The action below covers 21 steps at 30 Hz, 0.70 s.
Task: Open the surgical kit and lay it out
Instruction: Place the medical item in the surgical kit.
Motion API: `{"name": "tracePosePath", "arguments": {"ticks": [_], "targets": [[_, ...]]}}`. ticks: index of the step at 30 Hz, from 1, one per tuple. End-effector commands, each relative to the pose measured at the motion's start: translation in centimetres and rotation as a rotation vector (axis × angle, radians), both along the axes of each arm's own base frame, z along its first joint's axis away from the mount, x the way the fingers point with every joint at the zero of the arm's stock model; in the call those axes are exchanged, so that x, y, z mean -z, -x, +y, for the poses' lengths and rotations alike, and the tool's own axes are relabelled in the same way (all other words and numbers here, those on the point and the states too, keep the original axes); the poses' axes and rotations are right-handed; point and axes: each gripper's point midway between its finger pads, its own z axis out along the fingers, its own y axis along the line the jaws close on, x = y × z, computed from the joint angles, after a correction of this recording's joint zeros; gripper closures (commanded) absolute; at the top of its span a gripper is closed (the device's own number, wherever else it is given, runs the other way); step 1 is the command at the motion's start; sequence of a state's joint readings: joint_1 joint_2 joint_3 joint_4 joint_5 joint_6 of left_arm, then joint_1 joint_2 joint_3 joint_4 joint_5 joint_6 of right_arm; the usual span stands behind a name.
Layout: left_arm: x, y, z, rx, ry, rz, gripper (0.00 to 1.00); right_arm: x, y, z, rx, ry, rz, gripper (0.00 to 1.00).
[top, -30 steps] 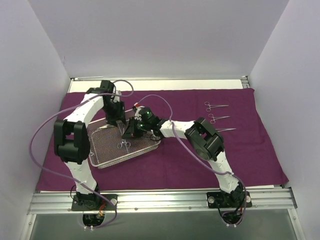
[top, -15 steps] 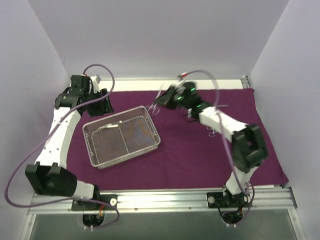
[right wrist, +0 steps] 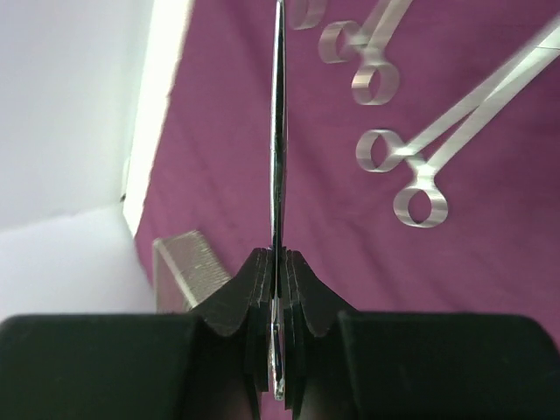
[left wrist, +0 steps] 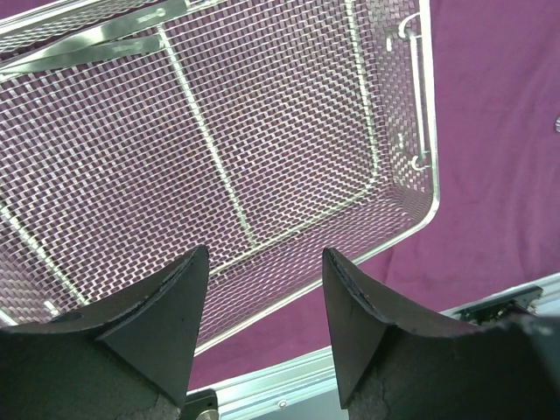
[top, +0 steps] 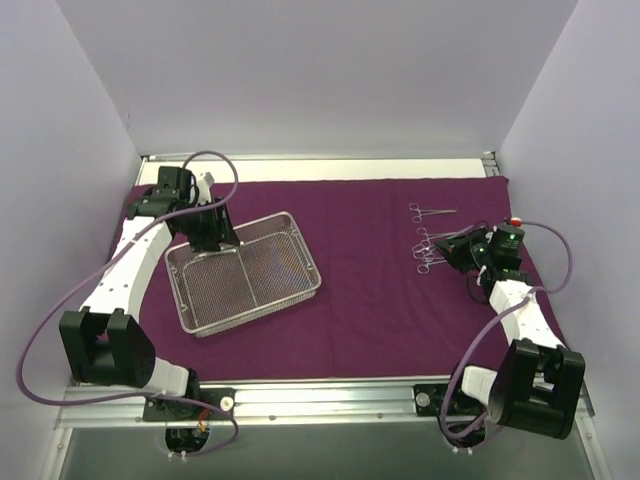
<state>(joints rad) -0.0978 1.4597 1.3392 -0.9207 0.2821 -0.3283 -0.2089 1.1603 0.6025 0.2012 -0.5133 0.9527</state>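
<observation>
Surgical kit, laid open. The dark purple cloth wrap (top: 380, 310) lies spread flat over most of the desk (top: 320, 168), of which a pale strip shows along the cloth's 12 o'clock edge.

Wire-mesh tray (top: 275, 268): rests on the cloth toward 9 o'clock from the cloth's centre, skewed, with its long side running from roughly 8 o'clock to 2 o'clock. A thin divider wire crosses the floor. In the left wrist view the tray (left wrist: 289, 131) holds tweezers (left wrist: 96, 52), lying flat in the 10 o'clock corner against the wall. The rest of the visible mesh floor is bare.

Clamps: three lie on the cloth toward 2 to 3 o'clock, well apart from the tray, ring handles pointing to 9 o'clock. First clamp (top: 430, 211) is farthest, second clamp (top: 433, 237) sits just beside it at 6 o'clock, and a third clamp (top: 428, 256) is nearest the right arm. The right wrist view shows two pairs of ring handles (right wrist: 418, 171) flat on the cloth at 1 to 2 o'clock of the frame.

Left gripper (left wrist: 262, 258): jaws spread, nothing between them, poised above the tray's mesh floor. Seen from above, the left gripper (top: 213, 238) is over the tray's 10 o'clock end.

Right gripper (right wrist: 276, 262): jaws pressed together, pinching a thin silver instrument (right wrist: 278, 131) seen edge-on; its kind cannot be told from that angle. From above, the right gripper (top: 452, 250) sits low at the 3 o'clock side of the clamps, just beside the third one
</observation>
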Motion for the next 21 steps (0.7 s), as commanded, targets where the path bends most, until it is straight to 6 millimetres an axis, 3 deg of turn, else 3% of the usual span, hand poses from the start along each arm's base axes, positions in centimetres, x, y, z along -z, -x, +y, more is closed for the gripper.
{"name": "tracePosePath", "arguments": {"ticks": [1,9,14,21], "targets": [[-2.0,-1.6,-1.3,0.034,0.055,-0.084,0.37,0.5,1.5,-1.4,0.005,0.02,0.015,1.0],[-1.9,-1.9,-1.8,0.047,0.086,-0.086,0.37,7.4,4.4,-3.6,0.087,0.012,0.186,1.0],[-1.3,-2.1,-1.8,0.045,0.091,-0.079,0.37,9.5,5.4,-4.4,0.138,-0.004,0.229,1.0],[-1.5,-2.3,-1.8,0.047,0.105,-0.085,0.37,10.8,4.9,-4.6,0.156,-0.051,0.229,1.0]]}}
